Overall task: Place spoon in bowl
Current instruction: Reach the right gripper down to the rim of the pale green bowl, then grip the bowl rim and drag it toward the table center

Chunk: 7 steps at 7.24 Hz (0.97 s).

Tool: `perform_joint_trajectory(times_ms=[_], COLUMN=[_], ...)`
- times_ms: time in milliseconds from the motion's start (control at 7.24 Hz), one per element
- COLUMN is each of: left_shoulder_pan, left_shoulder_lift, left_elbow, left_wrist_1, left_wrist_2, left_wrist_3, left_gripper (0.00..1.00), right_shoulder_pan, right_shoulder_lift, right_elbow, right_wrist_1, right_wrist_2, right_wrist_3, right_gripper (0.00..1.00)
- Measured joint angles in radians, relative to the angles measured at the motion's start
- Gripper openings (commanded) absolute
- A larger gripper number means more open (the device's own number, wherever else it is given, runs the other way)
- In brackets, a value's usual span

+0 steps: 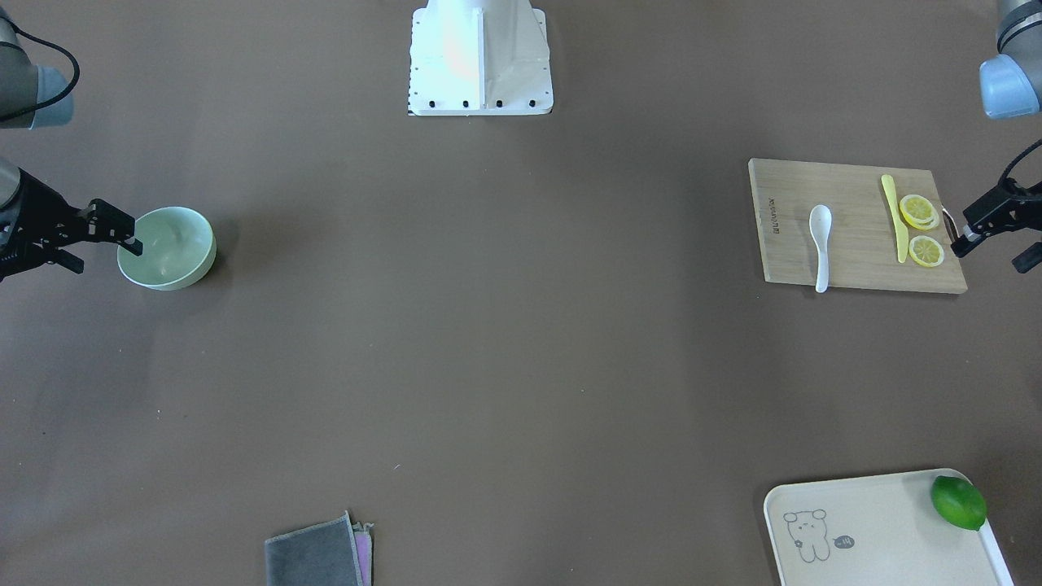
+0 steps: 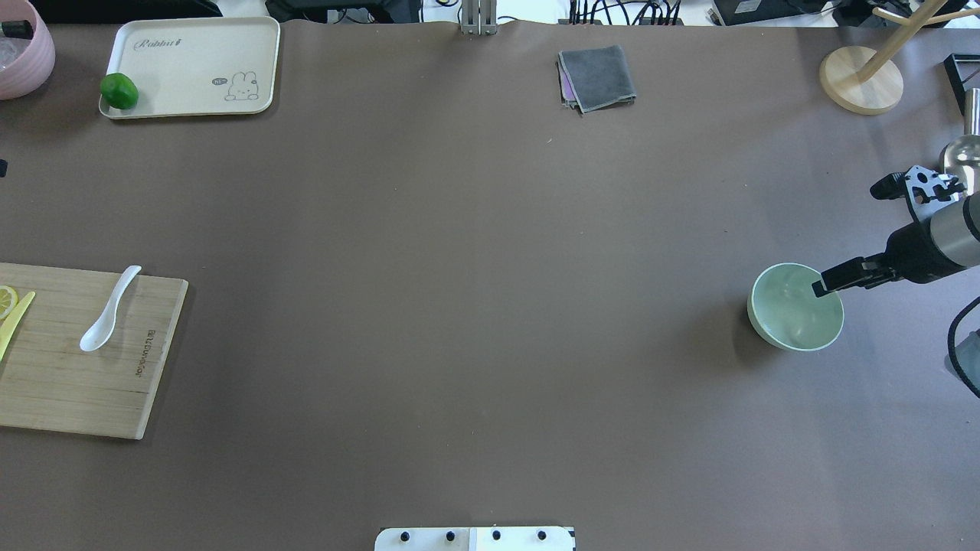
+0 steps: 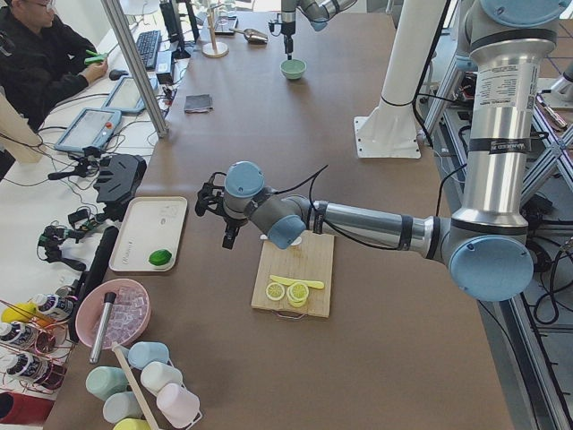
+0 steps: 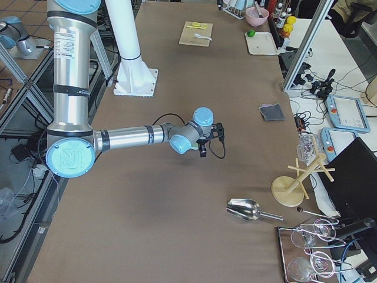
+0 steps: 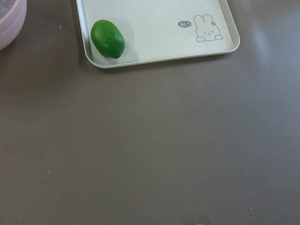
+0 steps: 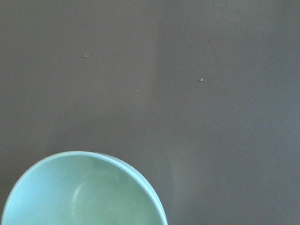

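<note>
The white spoon (image 1: 820, 244) lies on a wooden cutting board (image 1: 855, 273), scoop toward the robot; it also shows in the overhead view (image 2: 107, 314). My left gripper (image 1: 995, 251) is open and empty high above the table, on the tray's side of the board and well apart from the spoon. The mint-green bowl (image 1: 167, 248) stands empty on the table's other side, also in the overhead view (image 2: 796, 306) and the right wrist view (image 6: 79, 192). My right gripper (image 1: 106, 254) is open and empty, with one finger over the bowl's rim and the other outside it.
A thin yellow knife (image 1: 898, 220) lies on the board beside the lemon slices. A cream tray (image 1: 879, 529) holds a green lime (image 1: 958, 502). A folded grey cloth (image 2: 597, 76), a wooden stand (image 2: 861, 80) and a pink bowl (image 2: 23, 46) sit along the far edge.
</note>
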Motion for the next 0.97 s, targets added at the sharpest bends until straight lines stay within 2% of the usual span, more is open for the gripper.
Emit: perform_joint_trajectory(times_ms=[138,276,414,967], left_shoulder_pan=[0.000,0.000,0.000,0.001], left_shoulder_lift=[0.000,0.000,0.000,-0.016], left_elbow=[0.000,0.000,0.000,0.002], left_wrist_1=[-0.001,-0.003,-0.005,-0.007], left_wrist_2=[0.000,0.000,-0.001,-0.003], left_wrist_3=[0.001,0.001,0.000,-0.002], left_gripper=[0.98,0.98,0.98,0.98], right_shoulder_pan=[-0.016,-0.028,-0.036,-0.044], right_shoulder_lift=[0.002,0.005,0.006,0.024], right_elbow=[-0.010,-0.016,-0.018,-0.021], right_wrist_1=[0.000,0.000,0.000,0.001], right_wrist_2=[-0.002,-0.002,-0.002,-0.002], right_wrist_3=[0.005,0.007,0.008,0.009], right_gripper=[0.82,0.34,0.00,0.00])
